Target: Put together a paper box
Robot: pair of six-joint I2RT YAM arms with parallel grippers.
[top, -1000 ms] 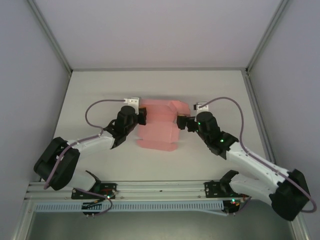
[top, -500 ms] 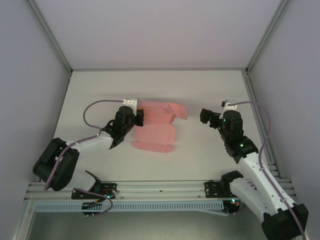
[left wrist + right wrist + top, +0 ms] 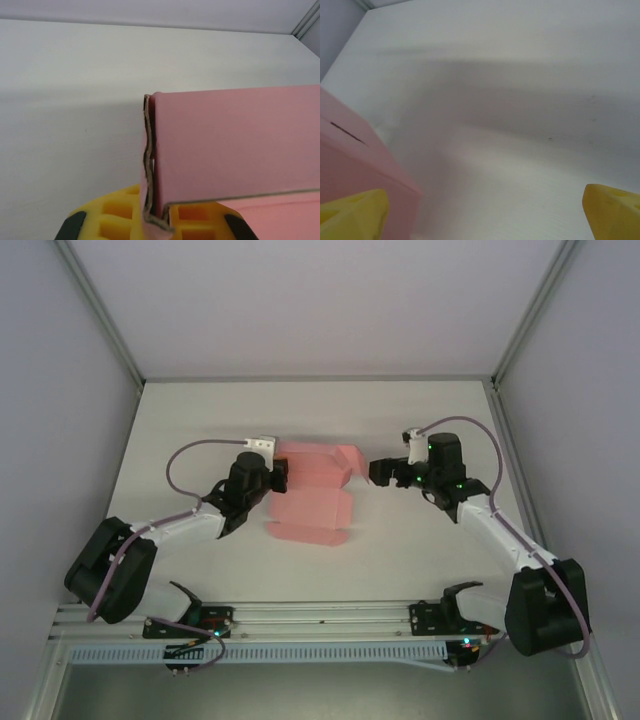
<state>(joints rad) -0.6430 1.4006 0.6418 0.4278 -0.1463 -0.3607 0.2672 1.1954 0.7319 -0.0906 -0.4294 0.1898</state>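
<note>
The pink paper box lies partly folded at the middle of the table, one panel flat and flaps raised at its far side. My left gripper is shut on the box's left edge. In the left wrist view the yellow pads pinch a folded, crumpled card edge, and a pink panel stands up beyond my left gripper. My right gripper hangs open just right of the far flap, apart from it. In the right wrist view the box's corner sits by the left fingertip, with bare table between the fingers of my right gripper.
The white table is closed in by grey walls on three sides, with metal posts at the back corners. A metal rail with the arm bases runs along the near edge. Purple cables loop over both wrists.
My right gripper left the box's right edge, swung out to the right, and has come back beside the far flap. The box shifted slightly left. The left gripper kept its hold.
</note>
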